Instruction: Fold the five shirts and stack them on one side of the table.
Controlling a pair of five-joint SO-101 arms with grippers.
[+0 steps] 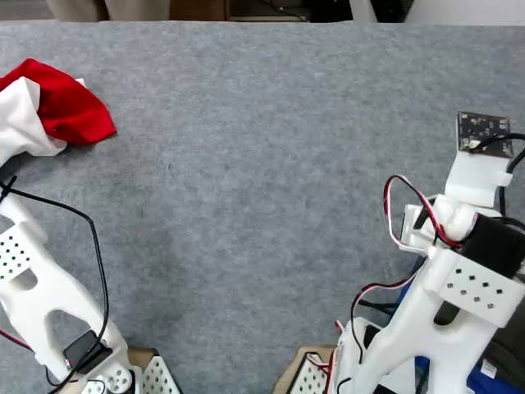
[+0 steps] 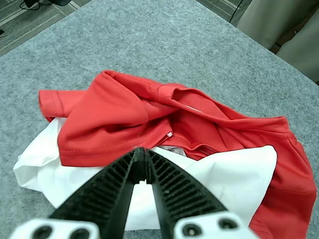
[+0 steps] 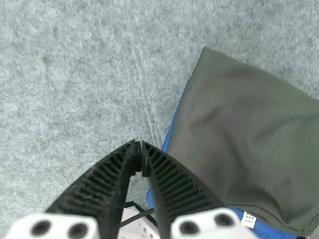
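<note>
One red shirt (image 2: 114, 119), bunched with white shirt (image 2: 234, 174), grey table (image 2: 149, 35)

Red shirt (image 2: 114, 114), white shirt (image 2: 234, 174), grey table (image 1: 271, 164)

The counter (image 1: 262, 164) is covered in grey felt, lightly scuffed and streaked. A crumpled red shirt (image 1: 70, 111) lies in a loose heap at its far left corner, one sleeve spread flat on the felt. A white shirt (image 1: 20, 123) is bundled up with the red shirt, touching it and partly tucked under its folds on the nearer side. Well apart from the red shirt, toward the opposite near corner, a folded dark olive shirt (image 3: 244, 134) rests flat on a blue shirt (image 3: 269, 228), whose edge pokes out beneath it.
</note>
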